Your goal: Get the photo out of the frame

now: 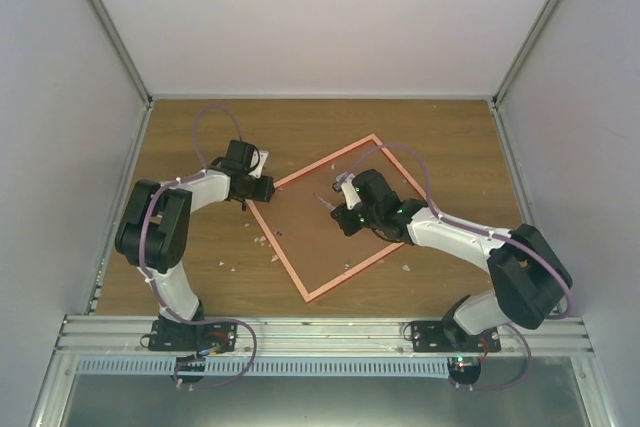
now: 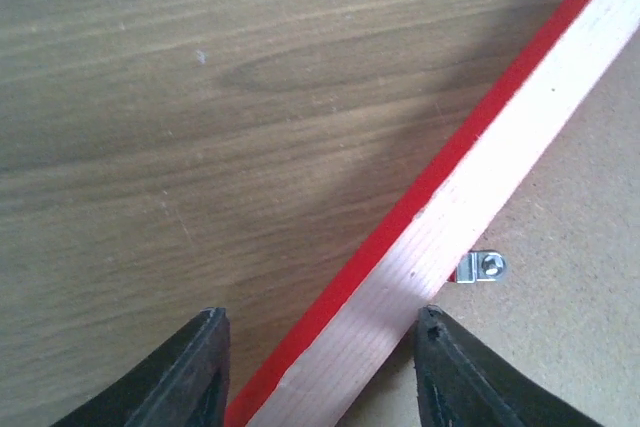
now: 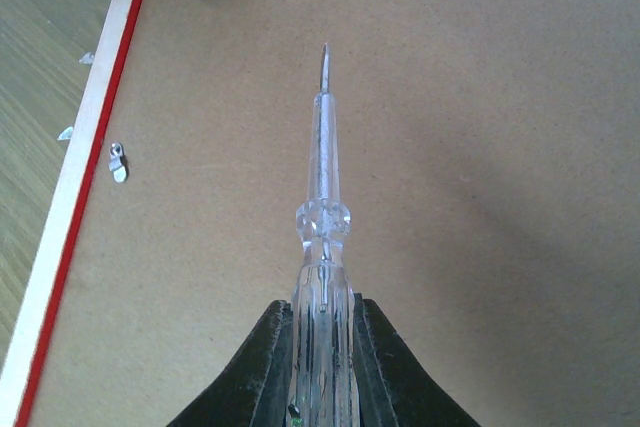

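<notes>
The left gripper (image 2: 320, 312) sits at the left corner of the frame (image 1: 311, 168), its jaws spread astride the rail and not clamped on it. A metal clip (image 2: 485, 267) sits just inside that rail. The frame lies back up on the table (image 1: 200, 137), turned like a diamond, and a brown board (image 1: 310, 242) fills its opening. The photo is out of sight. To the right, over the board, the right gripper (image 3: 322, 312) pinches a clear screwdriver (image 3: 324, 197), whose tip points at the frame's far rail.
</notes>
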You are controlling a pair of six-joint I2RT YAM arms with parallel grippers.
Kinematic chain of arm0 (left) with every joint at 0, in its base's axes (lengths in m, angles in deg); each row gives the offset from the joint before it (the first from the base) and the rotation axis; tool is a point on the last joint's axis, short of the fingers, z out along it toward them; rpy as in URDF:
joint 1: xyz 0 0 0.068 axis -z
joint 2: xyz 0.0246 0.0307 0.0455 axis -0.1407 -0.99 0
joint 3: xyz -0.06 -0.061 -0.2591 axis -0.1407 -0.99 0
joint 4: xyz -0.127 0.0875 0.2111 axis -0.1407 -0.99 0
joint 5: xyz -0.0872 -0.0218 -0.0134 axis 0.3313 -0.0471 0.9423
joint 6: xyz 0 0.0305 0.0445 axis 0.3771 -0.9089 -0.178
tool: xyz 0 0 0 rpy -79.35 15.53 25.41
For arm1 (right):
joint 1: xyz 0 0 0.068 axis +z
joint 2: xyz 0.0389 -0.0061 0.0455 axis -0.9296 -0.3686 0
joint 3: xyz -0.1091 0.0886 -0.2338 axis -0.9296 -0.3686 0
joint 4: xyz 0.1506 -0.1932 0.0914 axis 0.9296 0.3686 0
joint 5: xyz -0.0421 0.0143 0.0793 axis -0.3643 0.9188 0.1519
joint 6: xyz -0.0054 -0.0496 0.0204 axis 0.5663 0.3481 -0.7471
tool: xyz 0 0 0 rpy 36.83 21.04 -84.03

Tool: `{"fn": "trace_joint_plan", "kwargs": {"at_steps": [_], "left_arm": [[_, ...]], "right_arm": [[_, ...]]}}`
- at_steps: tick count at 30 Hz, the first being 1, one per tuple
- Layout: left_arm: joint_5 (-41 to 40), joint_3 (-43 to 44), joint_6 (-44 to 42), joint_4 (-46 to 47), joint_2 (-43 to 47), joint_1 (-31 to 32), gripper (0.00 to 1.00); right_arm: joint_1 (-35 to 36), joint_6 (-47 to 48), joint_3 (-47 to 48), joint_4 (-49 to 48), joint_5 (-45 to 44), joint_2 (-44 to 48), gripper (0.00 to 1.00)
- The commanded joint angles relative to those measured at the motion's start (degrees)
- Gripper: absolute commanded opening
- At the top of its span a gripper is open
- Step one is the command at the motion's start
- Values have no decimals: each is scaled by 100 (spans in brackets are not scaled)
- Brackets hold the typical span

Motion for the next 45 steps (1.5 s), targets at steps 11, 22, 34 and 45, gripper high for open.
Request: {"fn": "trace_joint_plan", "kwargs": {"at_steps": [11, 22, 34, 45], "left_arm": [[288, -1010, 1214, 36, 676, 73, 36], [527, -2013, 2126, 181, 1639, 551, 36], [440, -2429, 2465, 112, 1933, 1398, 35], [299, -2467, 2561, 197, 1938, 1558, 22]], "right_arm": [[-28, -117, 155, 115, 48, -23, 1], [101, 5, 464, 344, 357, -461, 0], [348, 219, 958, 740, 651, -1009, 0], [421, 228, 1120, 983, 785, -1409, 1]]}}
